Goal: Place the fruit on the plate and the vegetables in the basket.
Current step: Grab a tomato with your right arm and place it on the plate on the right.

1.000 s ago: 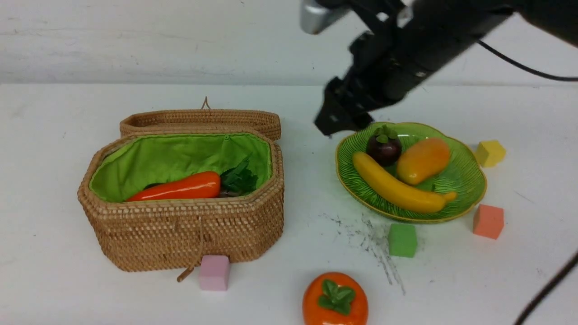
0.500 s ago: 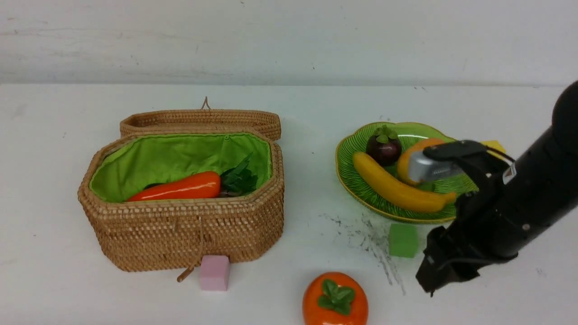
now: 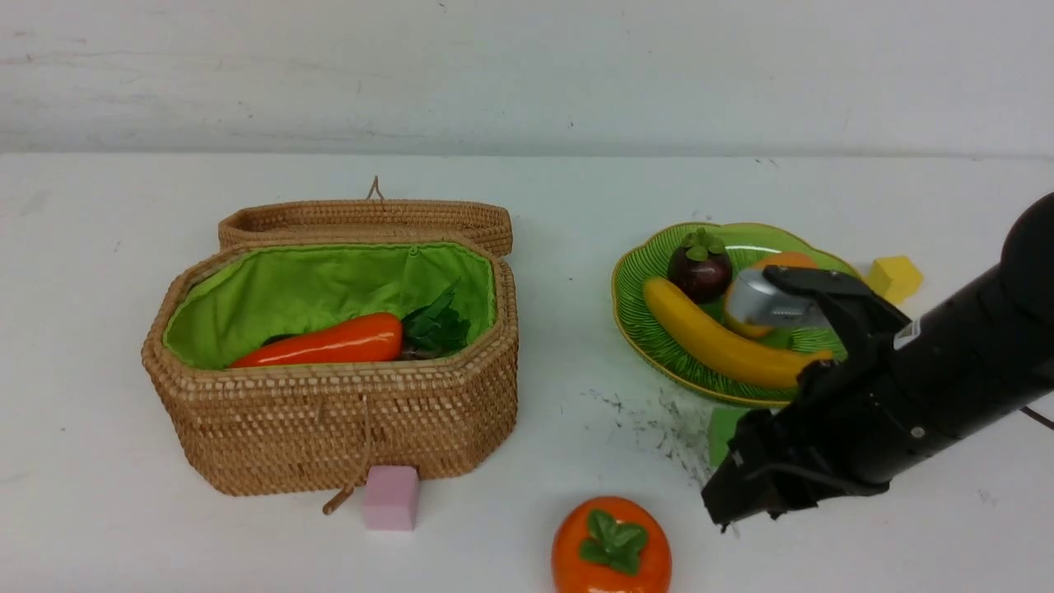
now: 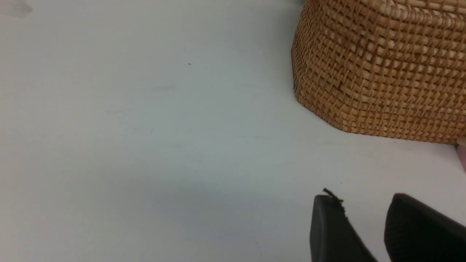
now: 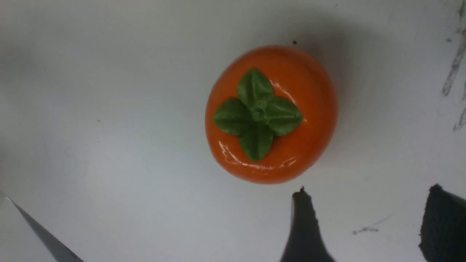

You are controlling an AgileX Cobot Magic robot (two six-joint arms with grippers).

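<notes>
A: What's the risk as the right pincer (image 3: pixel 729 502) hangs low over the table (image 3: pixel 576 189), jaws released and empty?

B: The glossy, round persimmon (image 3: pixel 611 545) could squirt free or roll if the jaws close off-centre.

A: And its position?

B: On the table at the frame's bottom centre, just left of the pincer, apart; the plate (image 3: pixel 638 305) sits upper right.

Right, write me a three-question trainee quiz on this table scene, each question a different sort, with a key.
1. True or false: the persimmon lies on the plate.
2. Which lies in the basket? A banana; B long red-orange vegetable; C mangosteen.
3. Fill in: the right gripper has its jaws ____, holding nothing.

Key: 1 false, it lies on the table; 2 B; 3 open.
</notes>
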